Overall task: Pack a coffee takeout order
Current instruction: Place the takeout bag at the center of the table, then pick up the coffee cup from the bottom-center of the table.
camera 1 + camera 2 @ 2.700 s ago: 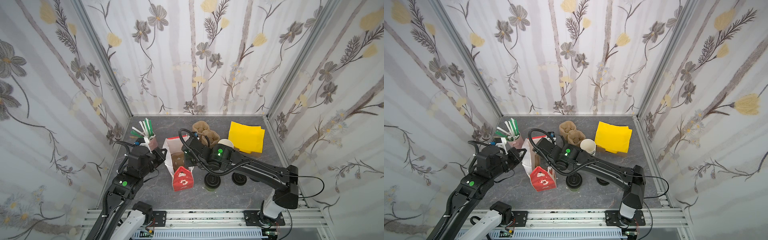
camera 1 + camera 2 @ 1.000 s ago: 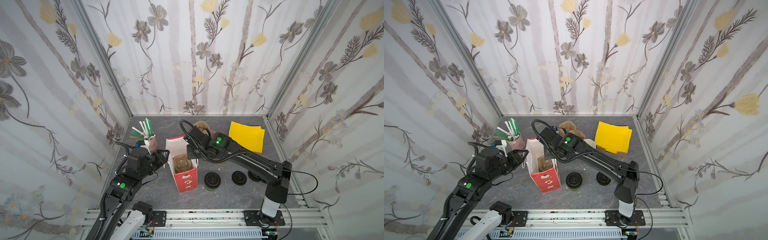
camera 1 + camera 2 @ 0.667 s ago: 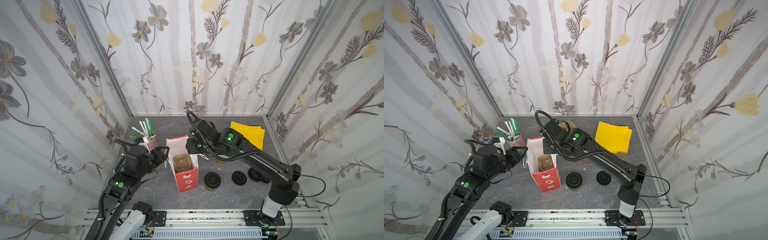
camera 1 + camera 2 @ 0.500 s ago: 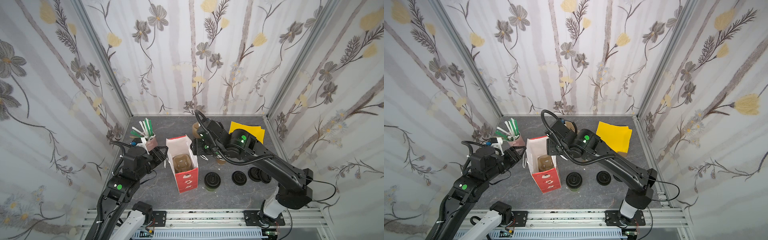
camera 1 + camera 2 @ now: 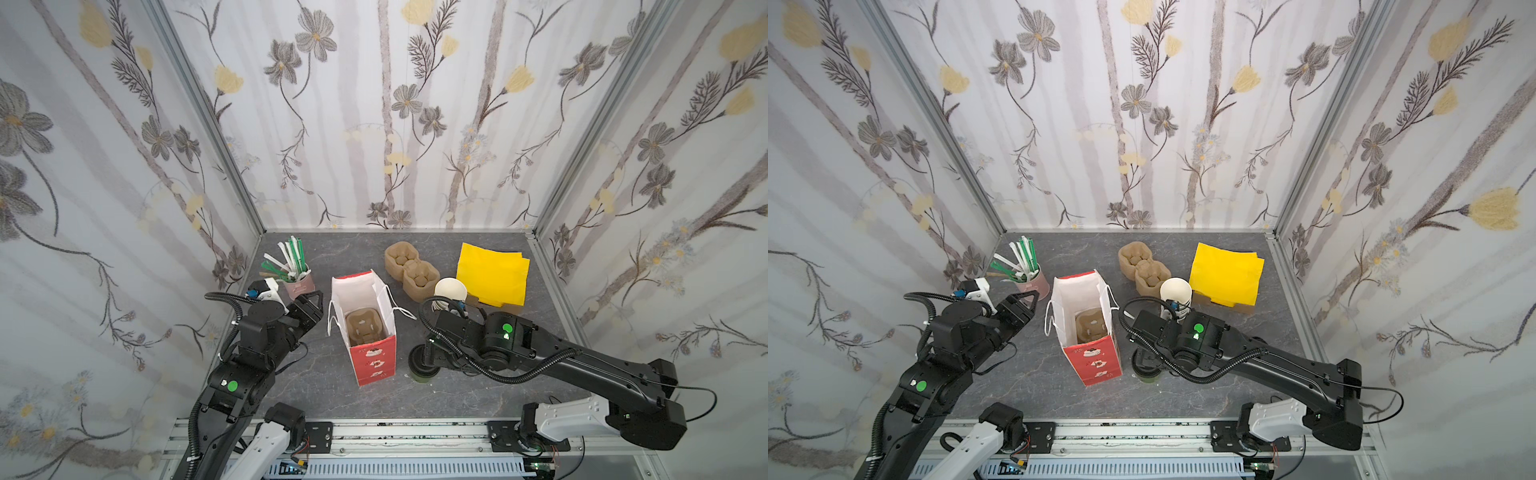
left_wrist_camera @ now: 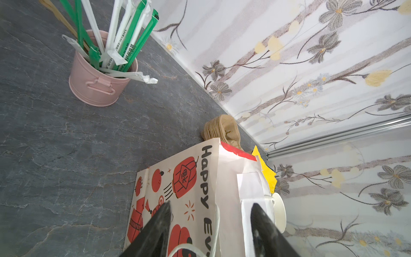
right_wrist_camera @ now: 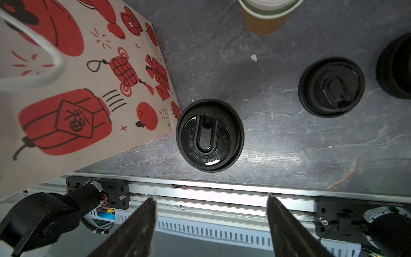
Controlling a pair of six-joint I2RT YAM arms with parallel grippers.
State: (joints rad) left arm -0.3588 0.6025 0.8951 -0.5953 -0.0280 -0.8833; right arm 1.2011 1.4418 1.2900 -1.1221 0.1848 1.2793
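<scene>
**Step in hand (judged):** transfer of the lidded paper cup [image 7: 209, 135] into the paper bag [image 5: 365, 324].

**Position.** The cup stands upright on the grey stone-pattern table [image 5: 436, 399], at lower centre of both top views and just beside the bag's lower right corner. Contact with the bag cannot be told. The right gripper [image 7: 210, 201] hangs above the cup. Its jaws are spread wide and empty, with the tips clear of the lid.

**Procedure.**
1. Centre the jaws on the cup.
2. Descend until the pads sit below the lid rim.
3. Close on the paper wall with light force. Thin paper dents, and pressure at the rim may unseat the lid.
4. Lift vertically above the bag's top edge and keep the cup upright.

**Support.** The left gripper [image 6: 210, 204] sits at the bag's left side in the top views. Its jaws are apart and hold nothing. It is placed to steady the bag, which is light and likely to tip.

**Materials.**
- The lid is glossy black plastic, round, with a raised oblong tab and embossed lettering.
- The bag is matte white paper with red prints, and its top is open.
- A moulded brown pulp carrier [image 5: 363, 328] lies in the bag's bottom.
- The yellow napkins [image 5: 492, 272] form a flat stack at upper right of the table.
- The wrapped green straws [image 5: 293, 257] stand in a pink metal bucket [image 6: 97, 86] at upper left.
</scene>
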